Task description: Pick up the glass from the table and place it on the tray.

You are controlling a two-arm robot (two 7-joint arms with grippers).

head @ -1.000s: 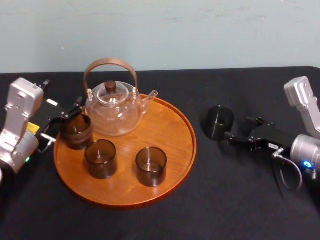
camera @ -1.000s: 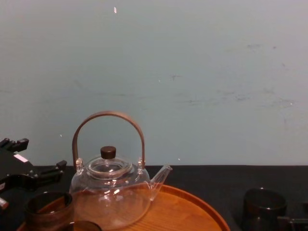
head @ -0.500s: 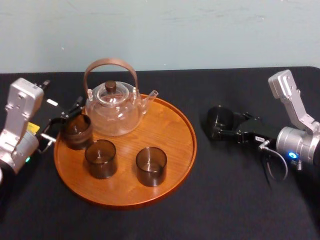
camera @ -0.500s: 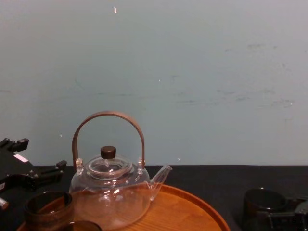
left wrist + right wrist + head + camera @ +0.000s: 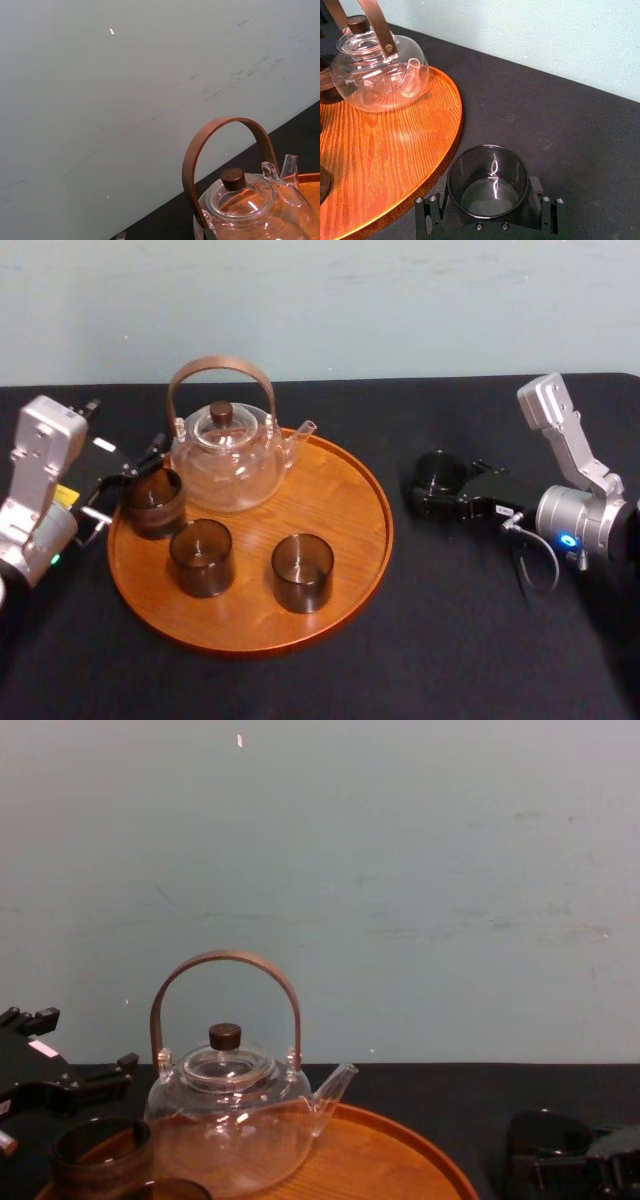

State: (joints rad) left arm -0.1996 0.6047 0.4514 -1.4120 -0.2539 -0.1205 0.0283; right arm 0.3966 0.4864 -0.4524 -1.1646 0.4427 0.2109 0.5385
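Moved: right gripper (image 5: 445, 492) has slid leftward over the table (image 5: 450, 640) since a second ago and now brackets the glass (image 5: 487, 175). Nothing on the left side has shifted.
Left gripper (image 5: 128, 483): parked at the left edge of the tray (image 5: 355, 530), fingers spread, beside the nearest of the tumblers (image 5: 152, 502).
Tray: holds the teapot (image 5: 228, 455) at the back and three tumblers in front of it. The right edge is bare wood, on the side nearest the glass.
Glass: upright on the table just right of the tray's rim, not on the tray. It looks empty.
Right gripper: low, level with the glass, fingers parted with one on each side of its wall and close against it. No squeeze can be made out.
Handling: probably light, rigid, smooth and brittle. The wall will not yield to the pads, so a firm but modest grip seems right, since too little lets it slip and too much risks a crack.
Hold: best across the diameter at mid-wall, below the lip and above the base, with the glass kept upright.
Risk: the base could catch the tray's rim on the way over, or the glass could knock a tumbler or the teapot spout when set down.
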